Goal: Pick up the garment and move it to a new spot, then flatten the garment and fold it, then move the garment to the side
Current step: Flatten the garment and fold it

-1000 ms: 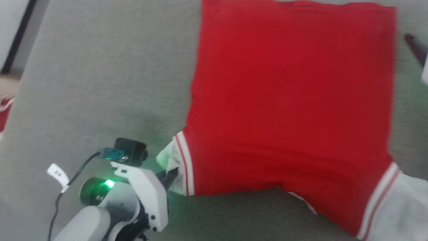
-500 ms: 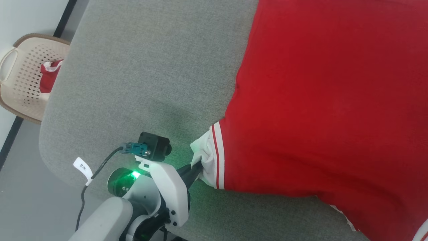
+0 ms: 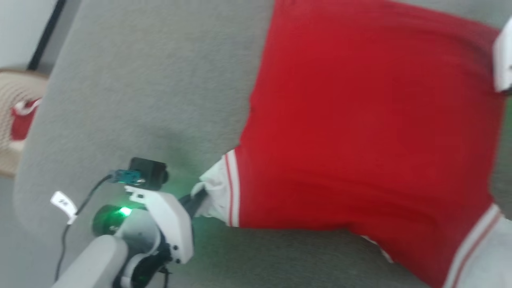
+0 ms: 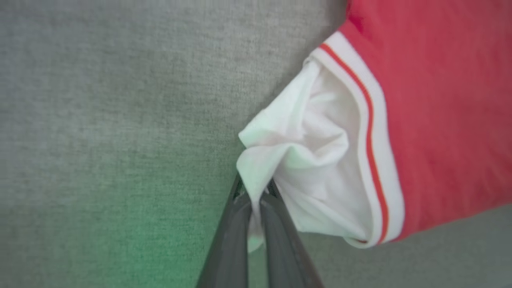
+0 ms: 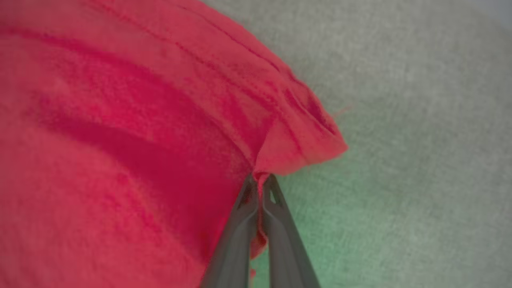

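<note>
Pinches the bunched white sleeve of the garment with the left claw, fingers clenched tight on the cloth, pale forearm angled in from the garment's lower left. Nips a red corner of the garment's edge with the right claw, likewise clenched on cloth. Holds the garment mostly flat on a grey fabric-covered desk. Far left of the garment, past the desk edge: a tan basket with a red scrap. On the cable left of the garment, a white tag, writing too blurred to read.
</note>
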